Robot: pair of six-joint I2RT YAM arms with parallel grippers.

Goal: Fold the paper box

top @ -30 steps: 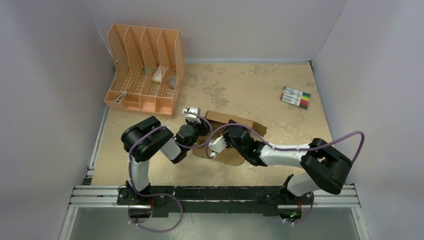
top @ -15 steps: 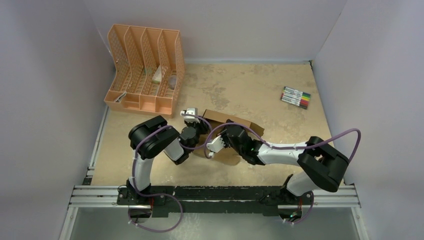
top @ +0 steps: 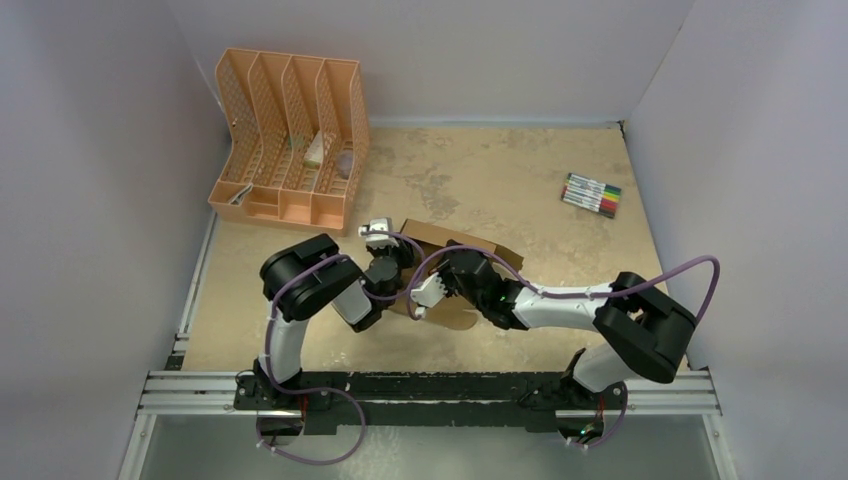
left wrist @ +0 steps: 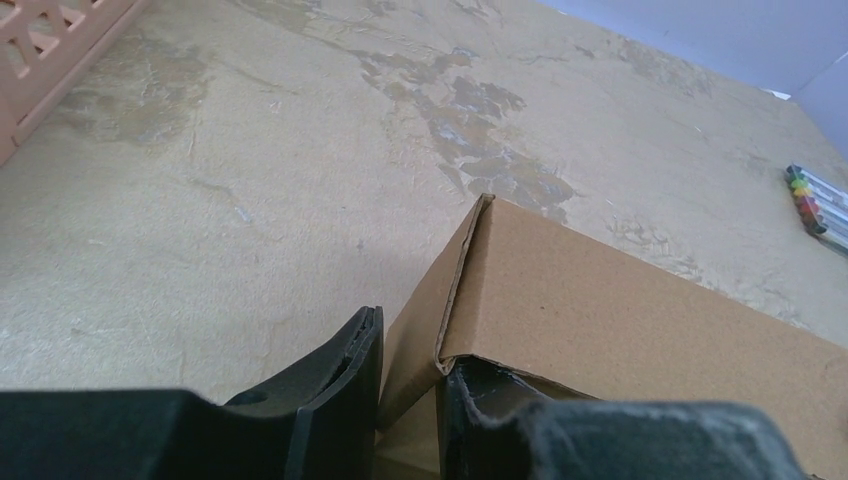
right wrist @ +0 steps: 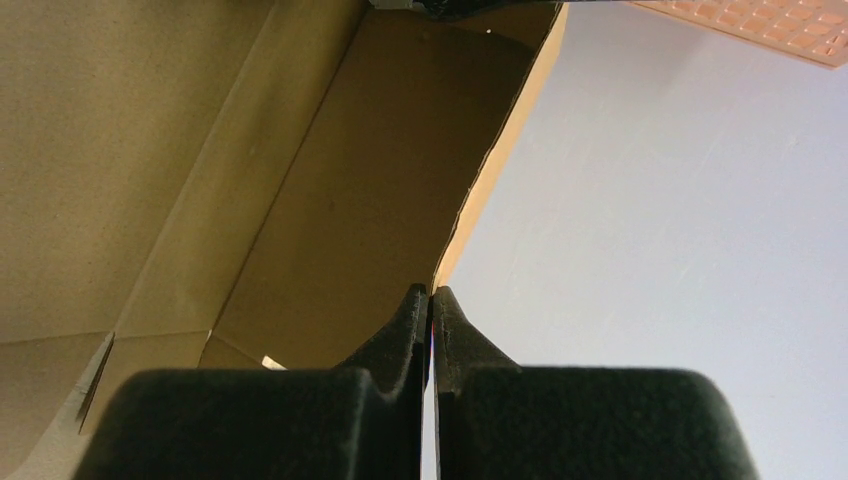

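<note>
The paper box (top: 478,247) is a brown cardboard carton, partly folded, lying at the table's middle between both arms. My left gripper (top: 398,268) is at its left end. In the left wrist view the left gripper (left wrist: 410,375) straddles the end flap of the box (left wrist: 620,290), one finger outside and one under the top panel, and is shut on that flap. My right gripper (top: 416,303) is at the middle of the box's far side. In the right wrist view the right gripper (right wrist: 431,292) is shut, with its tips at the edge of an inner flap of the box (right wrist: 350,180).
A peach-orange slotted file organizer (top: 290,140) stands at the back left, and shows in the left wrist view's corner (left wrist: 60,40). A pack of coloured markers (top: 592,195) lies at the back right. Grey walls close in the table on three sides.
My left arm has pushed in toward the box's left end and its jaws have narrowed onto the flap. The right arm and box shifted slightly to the left.
</note>
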